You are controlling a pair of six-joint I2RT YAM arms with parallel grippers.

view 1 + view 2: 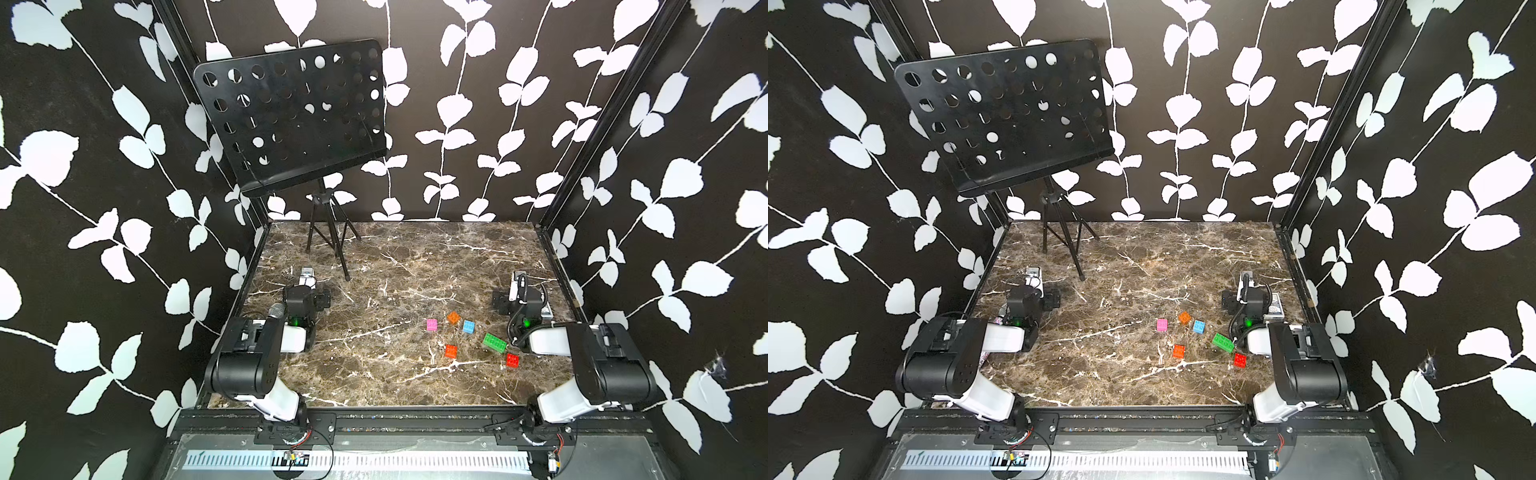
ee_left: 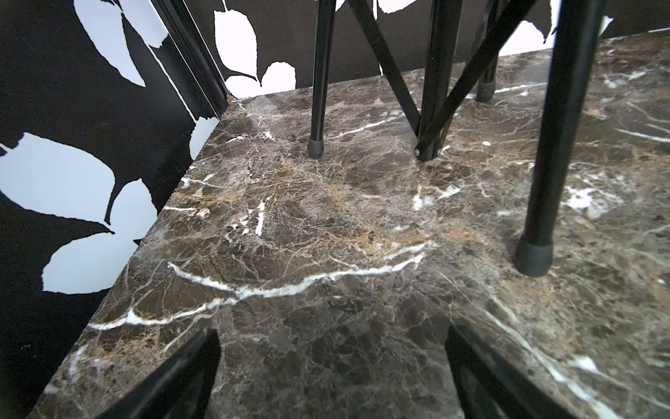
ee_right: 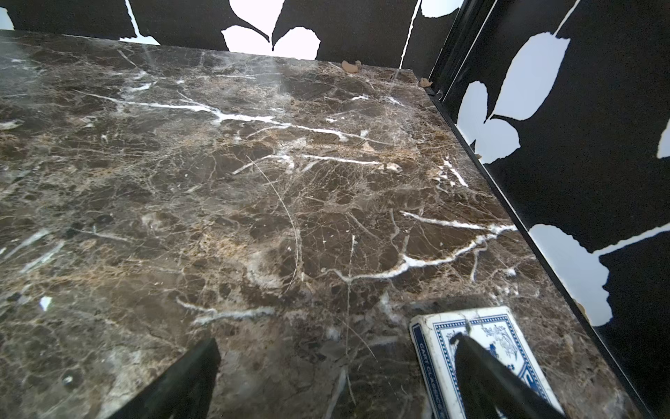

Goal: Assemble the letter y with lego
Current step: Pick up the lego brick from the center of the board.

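Plainly no letter y is joined yet: toward the tabletop's (image 1: 374, 374) near right corner lie six loose lego bricks, a right red brick (image 1: 512, 360), left red brick (image 1: 451, 351), green brick (image 1: 495, 343), pink brick (image 1: 432, 325), light blue brick (image 1: 468, 326) and orange brick (image 1: 454, 318). The green one lies just beside the right arm (image 1: 548, 340), whose swing could knock it away. Farther back, the left gripper (image 2: 333, 332) and right gripper (image 3: 335, 341) both gape fully, holding nothing, one playing-card box (image 3: 431, 333) by the right, one music stand (image 1: 291, 116) at the far left corner.

Marble table (image 1: 374, 374) bears 6 separate lego bricks (image 1: 468, 326), a music stand (image 1: 316, 162), card box (image 3: 504, 328).
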